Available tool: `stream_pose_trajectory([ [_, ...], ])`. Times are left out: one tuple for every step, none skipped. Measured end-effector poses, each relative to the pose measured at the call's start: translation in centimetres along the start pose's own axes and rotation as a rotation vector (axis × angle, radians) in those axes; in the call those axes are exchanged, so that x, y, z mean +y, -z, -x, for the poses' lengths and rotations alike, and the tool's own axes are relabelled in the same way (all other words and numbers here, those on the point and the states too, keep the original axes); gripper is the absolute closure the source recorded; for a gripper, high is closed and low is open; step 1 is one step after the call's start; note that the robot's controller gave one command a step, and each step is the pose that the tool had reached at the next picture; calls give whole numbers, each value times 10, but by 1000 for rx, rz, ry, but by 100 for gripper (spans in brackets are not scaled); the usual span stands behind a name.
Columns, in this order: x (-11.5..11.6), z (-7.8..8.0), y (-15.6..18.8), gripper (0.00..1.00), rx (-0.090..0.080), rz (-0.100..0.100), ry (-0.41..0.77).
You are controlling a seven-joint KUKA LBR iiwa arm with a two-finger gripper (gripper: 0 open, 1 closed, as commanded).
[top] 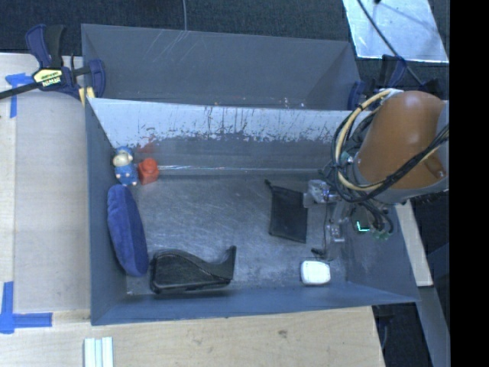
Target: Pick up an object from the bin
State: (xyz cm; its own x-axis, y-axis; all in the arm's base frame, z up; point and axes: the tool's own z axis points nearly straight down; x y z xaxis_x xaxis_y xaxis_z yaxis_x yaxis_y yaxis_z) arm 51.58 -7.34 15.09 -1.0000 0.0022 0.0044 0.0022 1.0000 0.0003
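My gripper (330, 235) hangs near the bin's right wall. Just below it, by the front wall, lies a small white rounded block (315, 272). The gripper stands a little above and to the right of the block, apart from it. A flat black square piece (289, 214) lies immediately to the gripper's left on the bin floor. Nothing shows in the gripper's grasp.
A long blue roll (126, 229) lies along the left wall. A black shoe-shaped thing (191, 270) rests at the front left. A small figure with a yellow head (124, 167) and an orange block (148, 170) sit in the back left corner.
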Motion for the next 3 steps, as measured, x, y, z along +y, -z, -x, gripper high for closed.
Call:
stream_pose_trajectory([
  [34, 51, -83, 0, -7, 1, 78],
  [32, 52, -77, 100, -12, -1, 75],
  [12, 109, 62, 100, -20, -3, 93],
])
